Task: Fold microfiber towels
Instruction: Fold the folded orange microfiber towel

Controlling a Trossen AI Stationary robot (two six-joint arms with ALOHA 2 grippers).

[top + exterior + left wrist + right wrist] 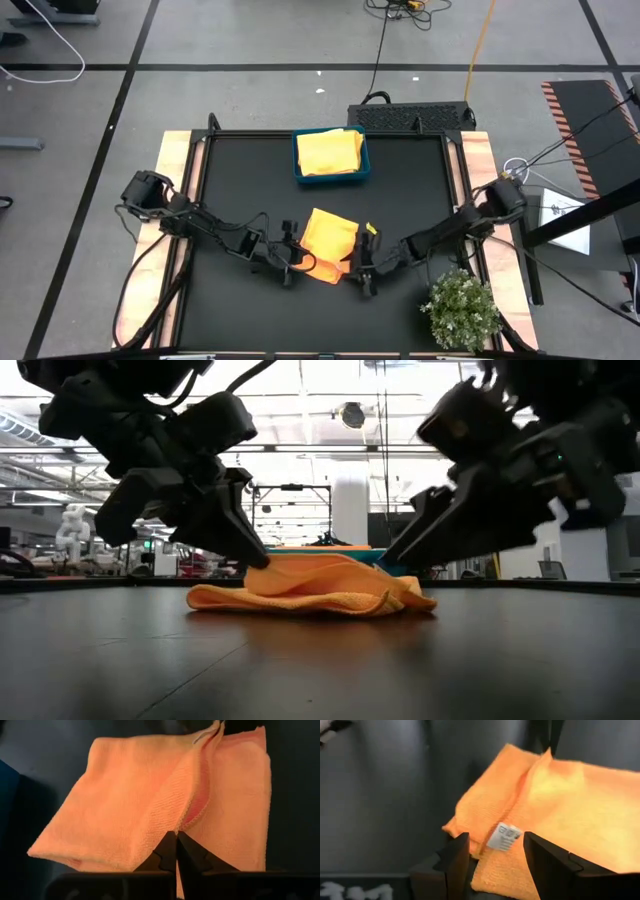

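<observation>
The left gripper [176,836] has its jaws pressed together at the edge of the orange towel [328,243], whether pinching cloth I cannot tell. The right gripper [492,851] stands with jaws apart at the opposite edge, a small white label [503,836] lying between them. This towel lies partly folded on the black table [240,180], near its front middle, and a yellow towel [329,152] rests in the teal tray [298,172] behind, with a green plant [462,310] at the right front corner.

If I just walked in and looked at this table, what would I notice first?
Probably the bright orange microfiber towel, partly folded in the middle of the black table, with two dark robot arms meeting at it. The left gripper is shut at the cloth's edge, and the right gripper is open around a corner with a small white tag. Farther back, a teal rectangular tray holds yellow cloth.
</observation>
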